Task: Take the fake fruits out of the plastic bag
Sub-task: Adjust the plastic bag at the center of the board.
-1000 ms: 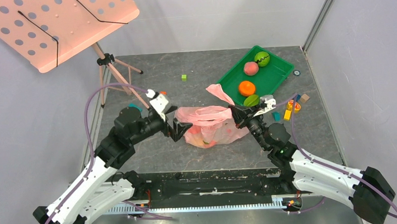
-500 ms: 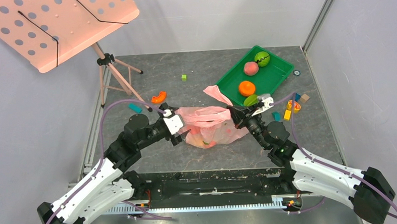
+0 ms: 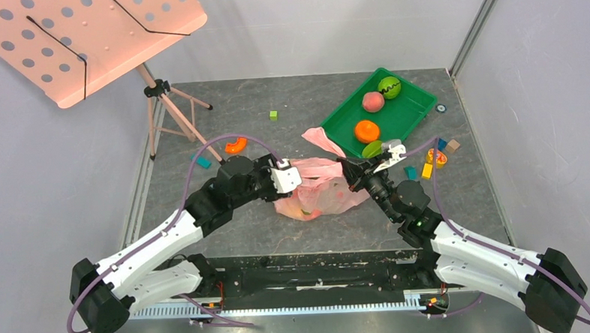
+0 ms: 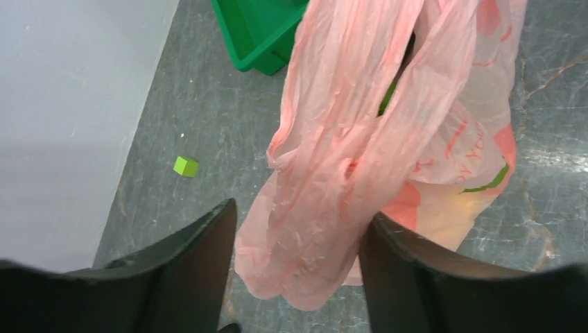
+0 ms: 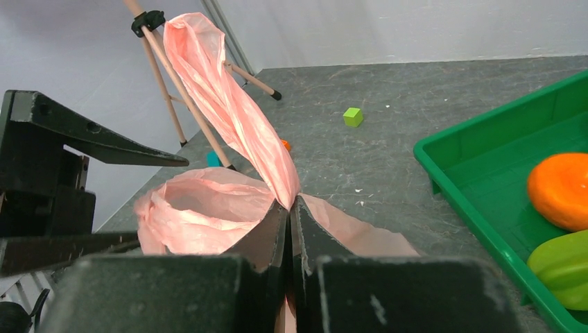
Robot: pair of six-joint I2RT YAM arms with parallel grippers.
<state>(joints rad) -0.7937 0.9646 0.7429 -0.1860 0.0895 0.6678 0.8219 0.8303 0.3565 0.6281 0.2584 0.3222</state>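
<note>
Top view looks down; 2 close wrist views share bag (image 4: 333, 173).

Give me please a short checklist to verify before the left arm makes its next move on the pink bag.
1. Right gripper shut on the plastic bag: ok.
2. Bag fold lies inside the left gripper: ok.
3. Left jaws closed on that fold: not ok, they stand open.
4. Reach to the fake fruits inside: cannot tell, plastic hides them.
5. Green tray has fake fruits in it: ok.
</note>
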